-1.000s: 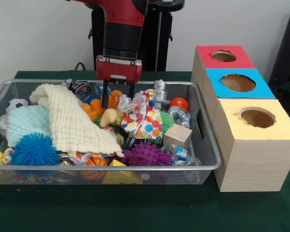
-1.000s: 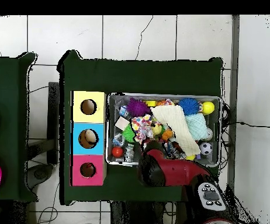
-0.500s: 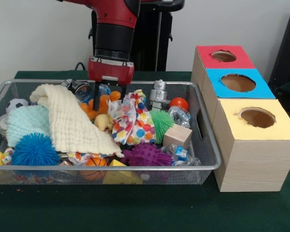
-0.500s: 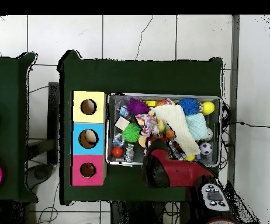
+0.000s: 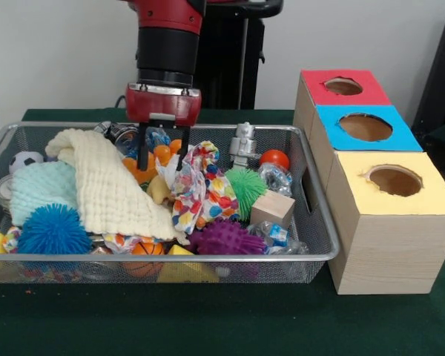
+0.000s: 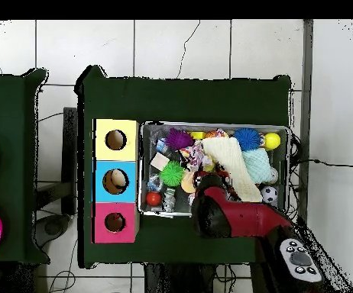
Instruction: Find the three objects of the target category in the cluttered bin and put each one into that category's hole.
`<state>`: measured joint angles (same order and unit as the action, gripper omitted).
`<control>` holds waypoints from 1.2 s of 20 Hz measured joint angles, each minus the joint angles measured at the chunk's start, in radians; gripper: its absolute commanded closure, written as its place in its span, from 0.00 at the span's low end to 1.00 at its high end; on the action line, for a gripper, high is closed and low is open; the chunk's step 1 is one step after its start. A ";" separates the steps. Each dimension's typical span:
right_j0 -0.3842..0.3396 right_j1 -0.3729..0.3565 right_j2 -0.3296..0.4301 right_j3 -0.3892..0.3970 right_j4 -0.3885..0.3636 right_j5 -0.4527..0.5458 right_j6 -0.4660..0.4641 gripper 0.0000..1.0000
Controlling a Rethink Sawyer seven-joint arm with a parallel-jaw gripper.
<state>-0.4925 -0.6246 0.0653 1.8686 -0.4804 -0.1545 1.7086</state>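
My gripper [image 5: 162,159] stands open low in the wire bin [image 5: 315,194], its fingers [image 5: 142,157] straddling the orange toys [image 5: 150,165] at the back middle. One finger touches the edge of the polka-dot cloth [image 5: 200,191], which lies bunched beside it. Nothing is held between the fingers. A green spiky ball [image 5: 245,188] lies bare right of that cloth. The sorting boxes stand right of the bin with a red hole [image 5: 343,87], a blue hole [image 5: 365,127] and a yellow hole [image 5: 394,180]. In the overhead view the arm [image 6: 214,216] hides the gripper.
A cream cloth [image 5: 111,185] drapes over the bin's left middle, beside a mint cloth [image 5: 41,189]. Blue spiky ball [image 5: 52,230], purple spiky ball [image 5: 224,239], wooden block [image 5: 272,208], red ball [image 5: 274,159], metal figure [image 5: 242,141] and soccer ball [image 5: 26,159] crowd the bin.
The gripper has moved left along the bin's back. The polka-dot cloth slid left with it and bunched up, uncovering the green spiky ball.
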 measured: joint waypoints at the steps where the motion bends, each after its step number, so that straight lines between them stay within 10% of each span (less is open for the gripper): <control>1: -0.015 -0.003 0.019 -0.001 0.000 0.023 0.000 0.00; 24: 0.013 0.063 0.177 -0.021 0.053 0.075 0.000 0.00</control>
<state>-0.4793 -0.5615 0.2426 1.8474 -0.4272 -0.0797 1.7086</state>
